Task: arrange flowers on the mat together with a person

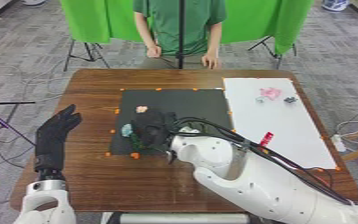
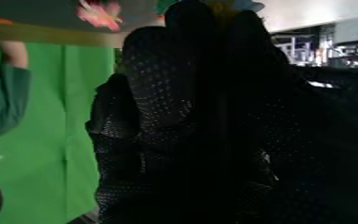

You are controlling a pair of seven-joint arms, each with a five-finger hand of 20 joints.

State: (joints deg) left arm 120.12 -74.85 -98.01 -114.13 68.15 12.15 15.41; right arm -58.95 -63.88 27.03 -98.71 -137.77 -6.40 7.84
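"How is your left hand looking?"
"Its fingers are pointing forward, open. I can't tell whether your right hand is gripping; a blue flower is sitting beside it, a pink flower just beyond."

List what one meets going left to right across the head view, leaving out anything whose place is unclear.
Left hand → light-blue flower → right hand → larger pink flower on the white sheet → dark blue-grey flower.
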